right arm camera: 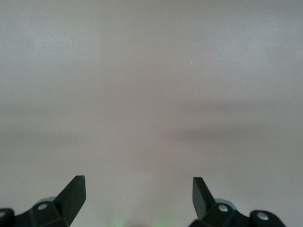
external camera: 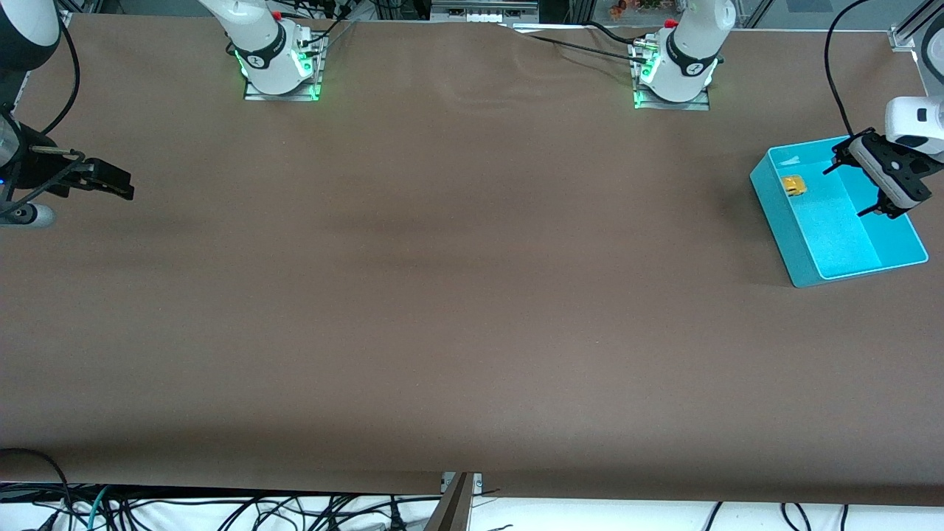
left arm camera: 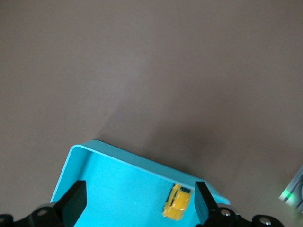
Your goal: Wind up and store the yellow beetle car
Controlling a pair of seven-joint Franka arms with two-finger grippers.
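The yellow beetle car [external camera: 793, 186] lies on the floor of the teal bin [external camera: 848, 236], near the bin's corner closest to the arm bases, at the left arm's end of the table. My left gripper [external camera: 845, 193] is open and empty above the bin, beside the car and apart from it. In the left wrist view the car [left arm camera: 177, 202] lies close to one of my fingers [left arm camera: 204, 201], just inside the bin's wall [left arm camera: 142, 161]. My right gripper [external camera: 110, 181] is open and empty over bare table at the right arm's end, and it shows the same in the right wrist view [right arm camera: 138, 194].
The brown table cover [external camera: 442, 280] spans the whole table. The two arm bases [external camera: 280, 66] stand along its edge farthest from the front camera. Cables hang below the edge nearest that camera.
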